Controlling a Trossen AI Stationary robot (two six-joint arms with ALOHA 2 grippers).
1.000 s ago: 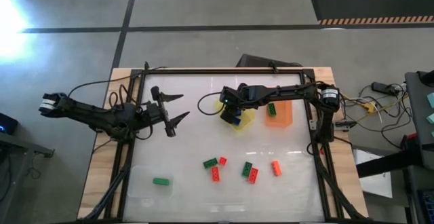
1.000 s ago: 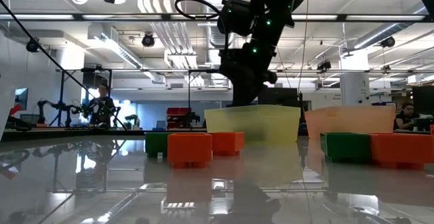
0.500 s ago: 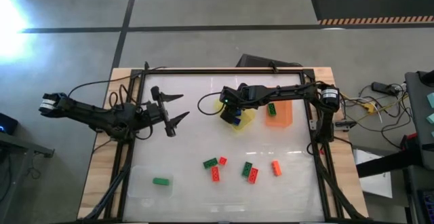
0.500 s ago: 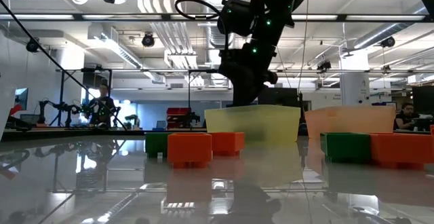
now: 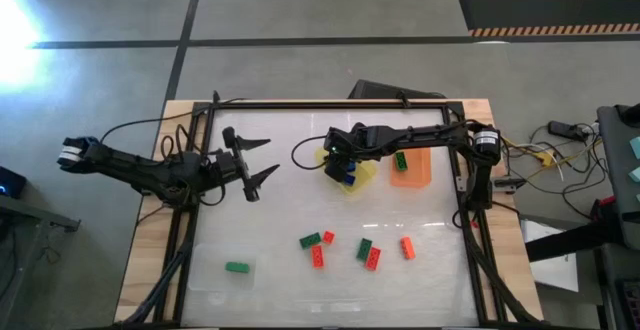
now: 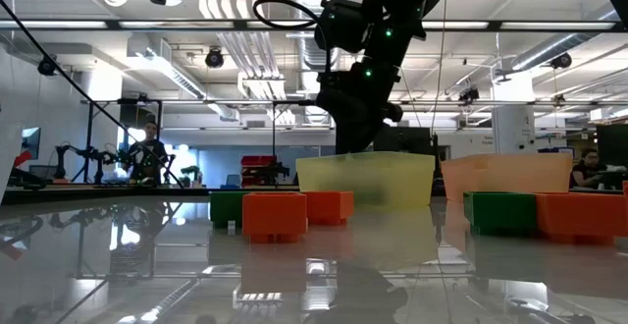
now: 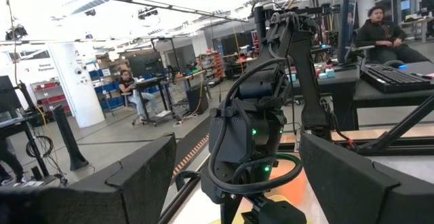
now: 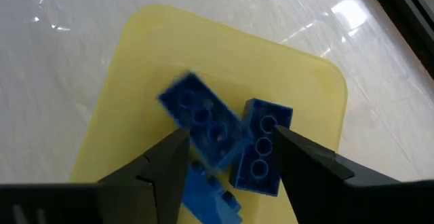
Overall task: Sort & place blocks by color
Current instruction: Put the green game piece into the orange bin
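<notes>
My right gripper [image 5: 341,167] hangs open over the yellow tray [image 5: 365,177], fingers pointing down. In the right wrist view its fingers stand either side of three blue blocks [image 8: 261,149] in that tray [image 8: 135,68]; one block [image 8: 196,115] shows blurred. A green block [image 5: 400,160] lies in the orange tray [image 5: 418,173], and another [image 5: 237,267] in the clear tray [image 5: 205,270]. Green [image 5: 310,239] and red-orange blocks [image 5: 372,259] lie loose on the near part of the table. My left gripper [image 5: 262,160] waits open above the table's left part.
The low view shows the loose blocks [image 6: 275,216] in front of the yellow tray [image 6: 368,179] and orange tray [image 6: 505,175], with my right arm [image 6: 358,98] above. A black frame [image 5: 330,103] rims the table. Free white surface lies between the left gripper and the yellow tray.
</notes>
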